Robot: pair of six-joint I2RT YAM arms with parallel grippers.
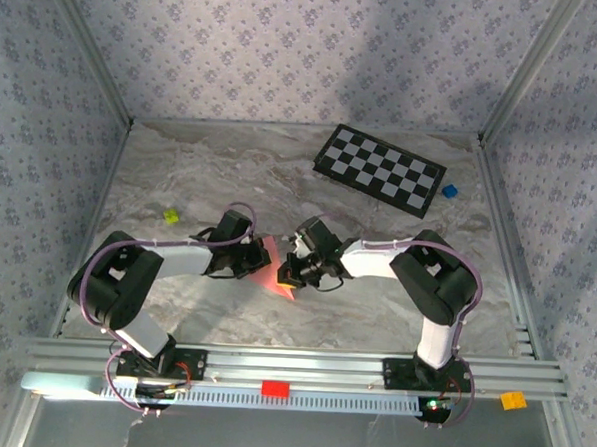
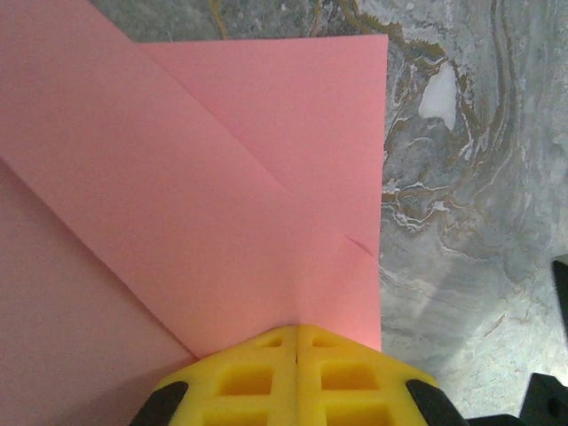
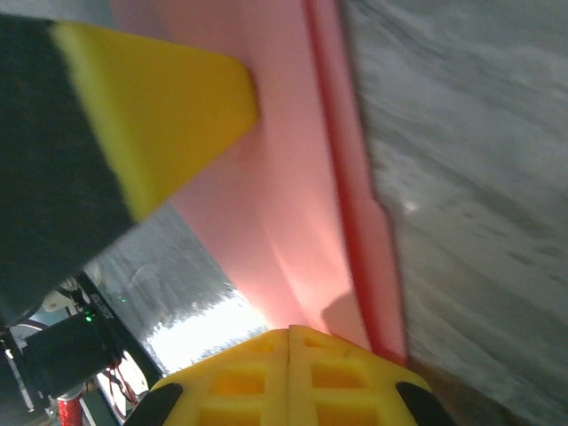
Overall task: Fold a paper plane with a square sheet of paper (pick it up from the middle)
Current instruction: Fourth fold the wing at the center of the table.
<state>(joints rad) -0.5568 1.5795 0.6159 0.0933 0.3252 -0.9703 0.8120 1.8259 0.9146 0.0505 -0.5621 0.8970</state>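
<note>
Yellow and closest, my left gripper (image 2: 295, 333) is shut tight, tips resting on the folded pink paper (image 2: 222, 177). My right gripper (image 3: 289, 335) is shut too, tips at the paper's thick creased edge. Paper lies on the marble table (image 1: 353, 322), between both wrists.

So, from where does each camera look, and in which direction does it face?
Top external: above and behind the bases, facing down on the grey marbled table; both arms show, left hand and right hand meeting at the folded pink-red paper sheet.
Left wrist: on the left arm, facing down past its shut yellow fingers onto the paper.
Right wrist: on the right arm, facing along the paper past its shut fingers.
Shared: all see the paper.
</note>
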